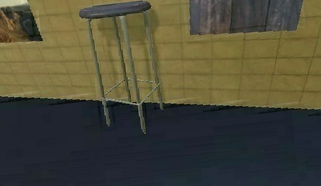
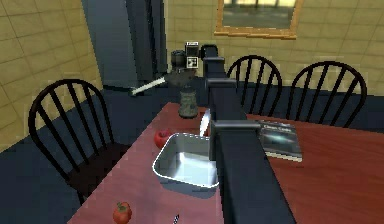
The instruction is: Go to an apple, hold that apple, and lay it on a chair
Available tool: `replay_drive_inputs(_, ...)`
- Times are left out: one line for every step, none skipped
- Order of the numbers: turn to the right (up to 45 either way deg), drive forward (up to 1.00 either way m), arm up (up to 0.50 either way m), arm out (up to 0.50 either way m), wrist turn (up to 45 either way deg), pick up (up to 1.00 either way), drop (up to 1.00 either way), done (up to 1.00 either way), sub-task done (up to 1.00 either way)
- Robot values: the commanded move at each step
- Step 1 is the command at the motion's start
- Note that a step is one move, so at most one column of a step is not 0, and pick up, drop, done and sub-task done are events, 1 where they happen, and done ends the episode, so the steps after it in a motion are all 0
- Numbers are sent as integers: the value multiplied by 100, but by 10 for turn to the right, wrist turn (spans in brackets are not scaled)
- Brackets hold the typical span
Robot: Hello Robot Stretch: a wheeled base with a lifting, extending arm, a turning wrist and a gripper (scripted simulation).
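red table (image 2: 330,190): apple (image 2: 160,137) near its left edge, beside metal tray (image 2: 190,165). gripper (image 2: 183,105) close by; can't tell whether it holds anything. risk: a nudge rolls apple off edge.

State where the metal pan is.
Arm side view, centre: the metal pan sits on the red table, just left of the arm, a red apple at its far-left corner.

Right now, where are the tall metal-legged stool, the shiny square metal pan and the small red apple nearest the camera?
tall metal-legged stool (image 1: 115,10): forward view, on its round dark seat.
shiny square metal pan (image 2: 186,163): arm side view, on its bare floor.
small red apple (image 2: 122,212): arm side view, on its body.
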Motion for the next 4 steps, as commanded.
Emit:
replay_drive_inputs(0,0,0,0,150,0,0,0,0)
replay_drive_inputs(0,0,-30,0,0,0,0,0,0)
replay_drive_inputs(0,0,0,0,0,100,0,0,0)
replay_drive_inputs(0,0,10,0,0,0,0,0,0)
